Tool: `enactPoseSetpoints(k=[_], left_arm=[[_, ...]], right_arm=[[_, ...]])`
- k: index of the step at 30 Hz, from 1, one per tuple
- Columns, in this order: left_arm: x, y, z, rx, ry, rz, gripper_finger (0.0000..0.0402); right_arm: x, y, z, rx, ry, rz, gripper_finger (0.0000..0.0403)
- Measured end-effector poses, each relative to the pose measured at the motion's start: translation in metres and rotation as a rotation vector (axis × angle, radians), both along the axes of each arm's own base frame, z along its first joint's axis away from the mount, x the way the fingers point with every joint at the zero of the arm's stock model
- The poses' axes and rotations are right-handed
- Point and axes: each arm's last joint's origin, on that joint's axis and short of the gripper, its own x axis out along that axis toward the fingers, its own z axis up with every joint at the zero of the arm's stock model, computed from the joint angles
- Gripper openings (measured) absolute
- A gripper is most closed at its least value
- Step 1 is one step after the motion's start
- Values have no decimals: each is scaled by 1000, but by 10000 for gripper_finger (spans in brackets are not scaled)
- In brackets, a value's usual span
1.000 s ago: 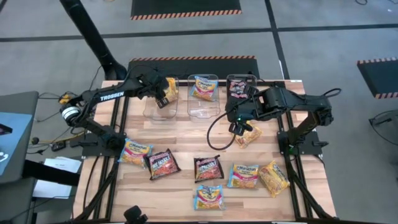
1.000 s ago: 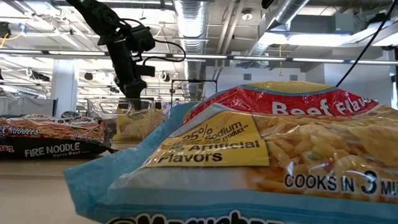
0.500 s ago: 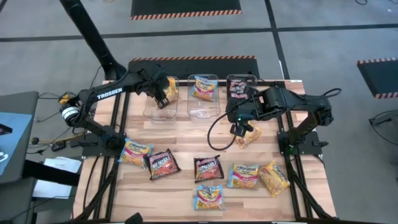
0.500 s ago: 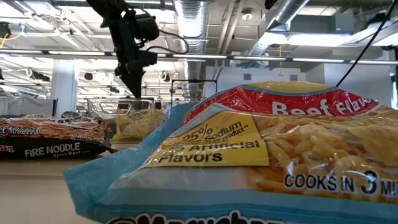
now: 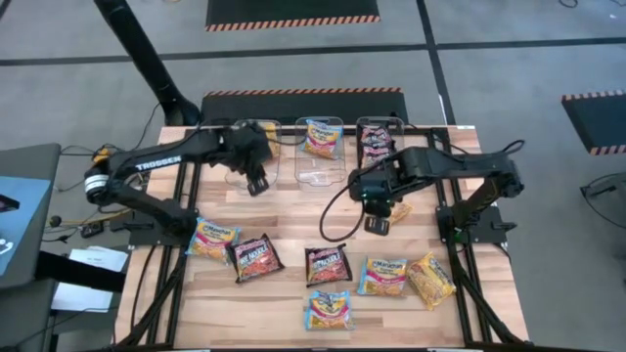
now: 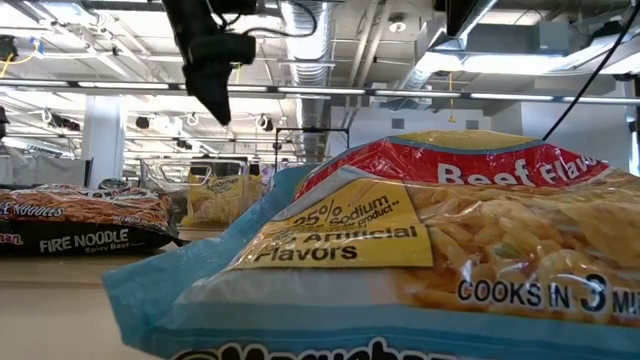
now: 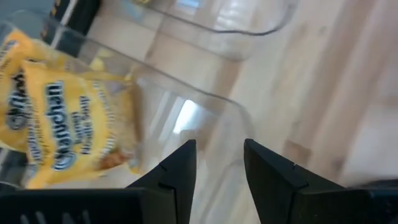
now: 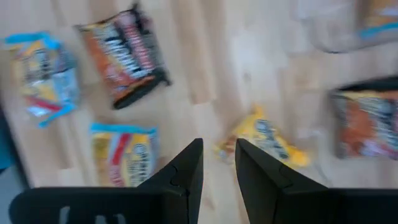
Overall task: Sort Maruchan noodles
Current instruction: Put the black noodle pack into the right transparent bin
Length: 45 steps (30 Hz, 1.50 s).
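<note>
Maruchan noodles packets lie along the table's front: a yellow-orange one (image 5: 213, 238), two black-red ones (image 5: 254, 257) (image 5: 326, 264), two light blue ones (image 5: 331, 309) (image 5: 383, 276) and a yellow one (image 5: 430, 279). My left gripper (image 5: 256, 182) (image 7: 217, 162) is open and holds nothing, hovering at the front rim of the left bin (image 5: 240, 168), where two yellow packets lie. My right gripper (image 5: 376, 198) (image 8: 217, 162) is open above a loose yellow packet (image 8: 267, 140) (image 5: 384, 219).
Three clear bins stand at the back; the middle bin (image 5: 321, 174) holds a light blue packet (image 5: 321, 137) and the right bin (image 5: 381, 122) two black-red ones (image 5: 376, 145). In the low view a light blue packet (image 6: 400, 250) fills the foreground beside a Fire Noodle packet (image 6: 80, 222).
My left gripper has risen and drawn back from the left bin toward the table's front. The right arm has come down slightly over the loose yellow packet.
</note>
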Motion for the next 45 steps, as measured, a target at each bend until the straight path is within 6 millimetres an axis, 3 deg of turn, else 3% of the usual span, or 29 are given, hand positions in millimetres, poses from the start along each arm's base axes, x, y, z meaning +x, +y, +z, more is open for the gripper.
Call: enactPoseSetpoints(k=[7,13,19,23,27,36,45], left_arm=[[-1,-36,15,-34,-95,-35,123],[-3,-59,22,-78,-151,-44,123],[-2,-80,23,-123,-160,-70,123],[-2,-91,22,-144,-149,-86,123],[-2,-96,22,-149,-150,-101,123],[-2,-97,22,-139,-152,-99,123],[-2,-96,22,-100,-151,-75,123]], right_arm=[[18,8,-10,163,-126,114,119],[28,16,-12,167,-197,192,122],[50,30,-25,148,-249,282,171],[69,39,-51,123,-192,365,212],[83,46,-78,101,-113,442,234],[106,55,-134,100,40,532,229],[114,47,-148,242,34,625,228]])
